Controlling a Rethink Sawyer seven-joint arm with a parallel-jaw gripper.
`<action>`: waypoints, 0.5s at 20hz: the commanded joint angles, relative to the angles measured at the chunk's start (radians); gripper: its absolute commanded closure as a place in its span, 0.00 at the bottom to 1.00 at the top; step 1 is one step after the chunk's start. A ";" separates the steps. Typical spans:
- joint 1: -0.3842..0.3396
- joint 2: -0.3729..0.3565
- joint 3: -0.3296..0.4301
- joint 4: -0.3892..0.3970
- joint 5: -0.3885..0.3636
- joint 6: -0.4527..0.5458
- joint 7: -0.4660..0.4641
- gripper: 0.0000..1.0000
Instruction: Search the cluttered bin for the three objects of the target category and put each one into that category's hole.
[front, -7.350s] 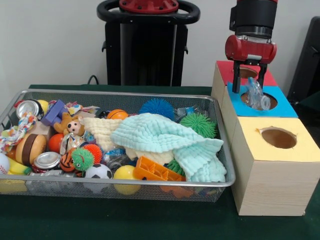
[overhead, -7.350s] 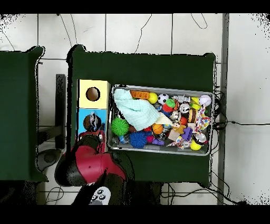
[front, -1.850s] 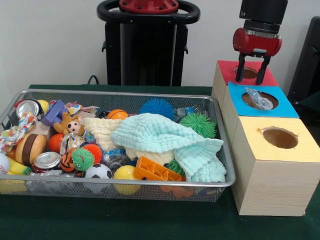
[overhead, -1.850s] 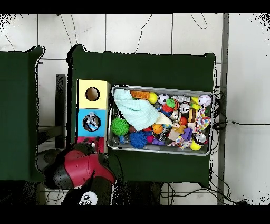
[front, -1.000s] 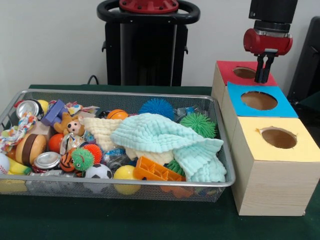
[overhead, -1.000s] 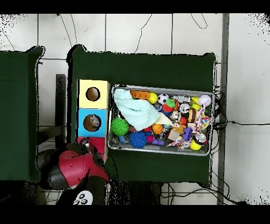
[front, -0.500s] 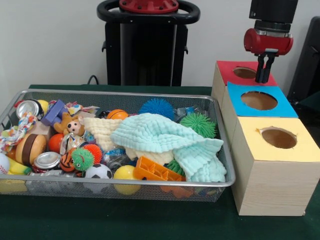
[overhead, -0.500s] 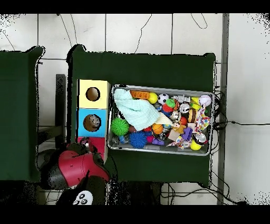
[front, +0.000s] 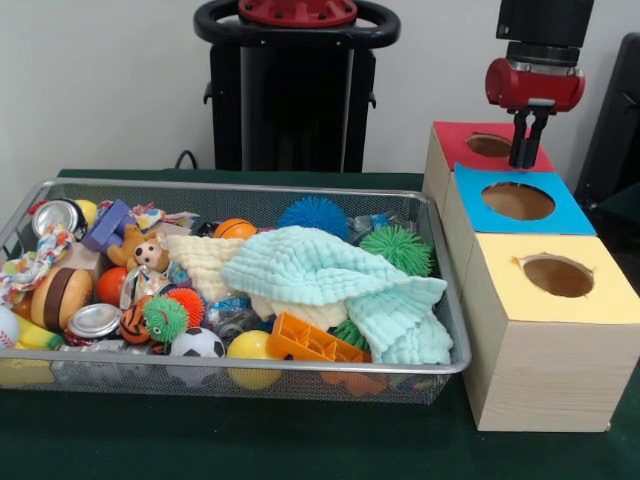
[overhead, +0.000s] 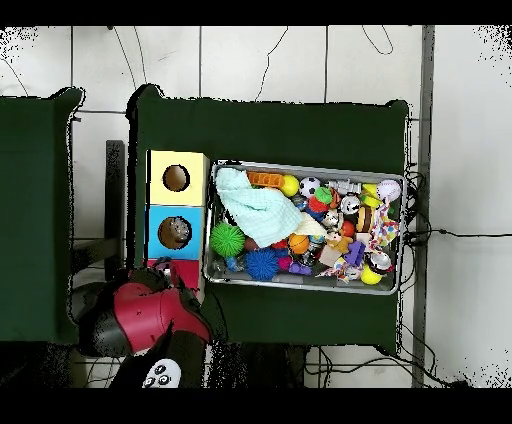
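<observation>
My gripper (front: 524, 160) hangs shut and empty over the near edge of the red box (front: 455, 140), just behind the blue box (front: 570, 215). In the overhead view a pale crumpled thing (overhead: 177, 232) lies inside the blue box's hole, and the arm's red head (overhead: 150, 315) hides the gripper and most of the red box. The yellow box (front: 600, 290) stands nearest, its hole empty. The wire bin (front: 240, 187) holds balls, spiky balls, crushed cans (front: 93, 320), soft toys and a mint cloth (front: 330, 275).
The three boxes stand in a row against the bin's right end in the front view. The mint cloth covers much of the bin's right half. An orange plastic block (front: 305, 343) lies at the bin's front rim. Green cloth covers the table.
The gripper held a clear crumpled plastic piece over the blue hole, let it drop in, drew back toward the red box, then shut. In the last second it hardly moved.
</observation>
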 joint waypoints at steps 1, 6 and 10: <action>-0.009 0.039 0.076 0.015 0.050 -0.027 0.202 1.00; 0.003 0.043 0.064 0.005 0.056 -0.022 0.202 1.00; 0.000 0.043 0.062 0.007 0.050 -0.040 0.200 1.00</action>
